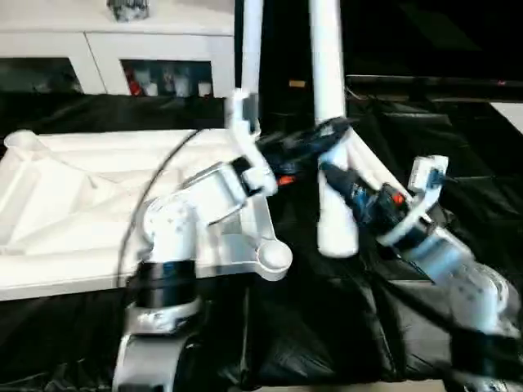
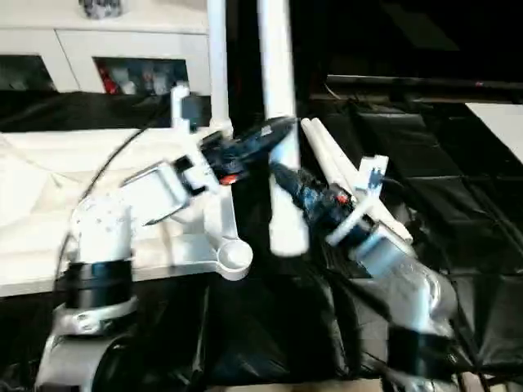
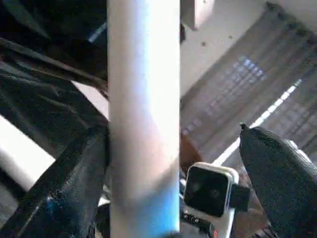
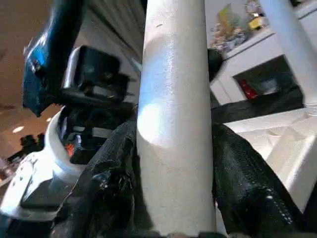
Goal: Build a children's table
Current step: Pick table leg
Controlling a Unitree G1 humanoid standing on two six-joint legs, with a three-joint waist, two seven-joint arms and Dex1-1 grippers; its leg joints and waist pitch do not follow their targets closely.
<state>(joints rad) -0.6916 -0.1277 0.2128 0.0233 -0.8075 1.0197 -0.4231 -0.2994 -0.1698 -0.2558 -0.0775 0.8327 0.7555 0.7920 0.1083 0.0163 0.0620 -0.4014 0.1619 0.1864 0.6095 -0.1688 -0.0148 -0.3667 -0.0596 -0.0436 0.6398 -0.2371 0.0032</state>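
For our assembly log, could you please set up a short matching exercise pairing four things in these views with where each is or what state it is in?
Things:
1. held leg
2. tabletop
3. spare legs
4. right gripper

States:
A. lying on the black cloth
B. upside down, ribs showing
C. upright, flared end down, off the table
D. clamped on a white tube

Pairs: 1-C, 2-B, 3-A, 4-D
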